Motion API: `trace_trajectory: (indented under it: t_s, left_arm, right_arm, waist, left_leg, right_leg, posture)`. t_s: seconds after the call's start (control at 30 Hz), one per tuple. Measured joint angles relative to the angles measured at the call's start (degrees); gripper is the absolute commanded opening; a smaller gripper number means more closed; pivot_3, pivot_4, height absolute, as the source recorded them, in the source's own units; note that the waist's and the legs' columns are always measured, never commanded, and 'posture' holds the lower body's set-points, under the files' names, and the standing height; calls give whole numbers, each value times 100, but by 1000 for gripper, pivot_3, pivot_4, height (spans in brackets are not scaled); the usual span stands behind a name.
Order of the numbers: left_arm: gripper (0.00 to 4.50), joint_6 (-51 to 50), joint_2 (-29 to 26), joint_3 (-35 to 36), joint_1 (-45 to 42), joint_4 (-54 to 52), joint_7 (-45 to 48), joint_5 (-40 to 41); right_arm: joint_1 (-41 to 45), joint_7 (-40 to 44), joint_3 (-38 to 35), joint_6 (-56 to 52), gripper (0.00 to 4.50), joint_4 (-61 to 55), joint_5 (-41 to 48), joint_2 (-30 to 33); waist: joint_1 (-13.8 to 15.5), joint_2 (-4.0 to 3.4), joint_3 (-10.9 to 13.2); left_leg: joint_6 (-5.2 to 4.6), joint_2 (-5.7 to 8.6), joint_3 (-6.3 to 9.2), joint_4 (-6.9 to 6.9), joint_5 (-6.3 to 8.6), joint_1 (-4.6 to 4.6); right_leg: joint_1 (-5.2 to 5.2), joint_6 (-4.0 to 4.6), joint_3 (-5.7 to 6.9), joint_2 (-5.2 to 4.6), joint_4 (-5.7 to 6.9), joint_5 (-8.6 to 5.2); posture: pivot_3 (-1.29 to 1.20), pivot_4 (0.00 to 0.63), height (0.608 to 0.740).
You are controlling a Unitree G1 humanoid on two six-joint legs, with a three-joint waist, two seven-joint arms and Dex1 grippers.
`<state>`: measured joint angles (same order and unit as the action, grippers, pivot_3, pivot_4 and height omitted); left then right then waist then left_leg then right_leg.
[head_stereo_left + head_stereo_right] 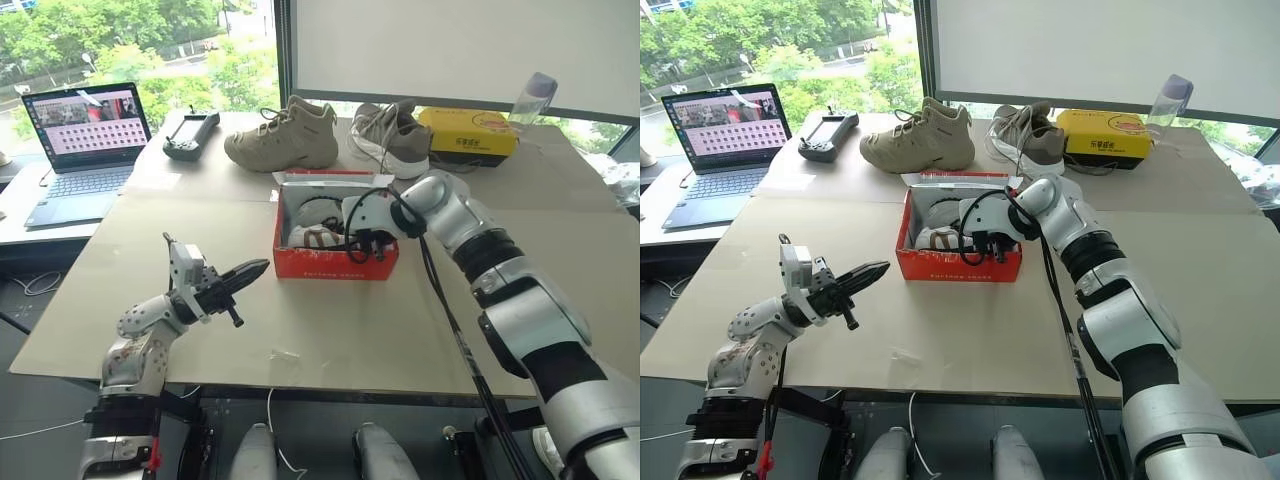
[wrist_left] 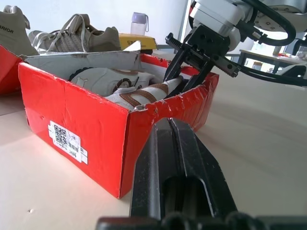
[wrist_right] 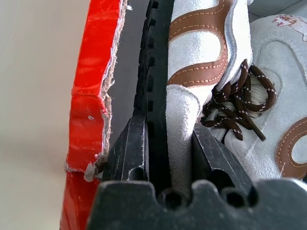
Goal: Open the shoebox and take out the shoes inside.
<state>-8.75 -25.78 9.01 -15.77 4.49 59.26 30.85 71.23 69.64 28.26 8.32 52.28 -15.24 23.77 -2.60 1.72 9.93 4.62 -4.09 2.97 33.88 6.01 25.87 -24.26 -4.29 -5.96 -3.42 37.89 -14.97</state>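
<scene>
Lettering is scarce: a white QR-code sticker point(image 2: 67, 139) on the shoebox point(image 1: 335, 262) end wall, and "RIOR" on the tan boot point(image 1: 284, 135) at the table's point(image 1: 330, 340) far side. Right gripper point(image 1: 362, 240) reaches down and leftward into the open red box at mid-table, fingers point(image 3: 204, 151) pinching the side wall of one of the shoes point(image 3: 201, 72), cream with brown stripes and dark laces. Left gripper point(image 1: 250, 272) hovers level at near left, fingers pressed together, pointing at the box.

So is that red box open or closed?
Open: the shoebox has no lid over its top, and the shoes lie uncovered inside.
</scene>
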Motion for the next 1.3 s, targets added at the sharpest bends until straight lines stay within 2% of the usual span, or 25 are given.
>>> trace_trajectory:
  t_s: [0.27,0.4,0.67,0.87,1.13,1.3]
  left_arm:
    - [0,3,0,-4,-80,36,-8,-27]
    - [0,7,0,-4,-122,87,-12,-49]
    - [0,15,9,-11,-122,96,-17,-90]
    - [0,17,9,-11,-121,98,-15,-138]
    - [0,22,9,-11,-121,98,-10,-141]
    - [0,22,8,-9,-112,88,-4,-137]
  right_arm:
    - [-15,-11,-69,0,1162,1,-14,-24]
    - [-53,30,-139,0,438,-6,2,-24]
    - [-73,32,-258,-25,428,-31,37,-26]
    - [4,161,-594,-263,428,-565,234,53]
    - [-27,253,-1064,-1265,428,-1824,704,198]
    - [-53,-317,-1878,-2331,428,-2285,1138,519]
  waist:
    - [-1,0,0]
    - [-2,0,0]
    - [-3,0,0]
    - [-1,-1,1]
    - [7,-1,1]
    - [65,0,2]
  left_leg:
    - [0,0,0,0,0,-1]
    - [0,0,1,0,0,-1]
    - [0,0,0,-1,0,0]
    - [0,0,1,-2,0,0]
    - [0,0,0,-1,0,1]
    - [0,1,0,0,0,8]
  right_leg:
    - [-1,0,0,0,4,0]
    - [-1,0,0,0,4,0]
    - [-2,0,0,0,5,0]
    - [-3,0,0,0,6,0]
    - [-3,0,0,0,6,-1]
    - [-5,2,0,-1,3,0]
  posture:
    - [0,150,712]
    - [0,150,712]
    - [0,150,712]
    - [0,150,712]
    - [0,150,712]
    - [0,150,712]
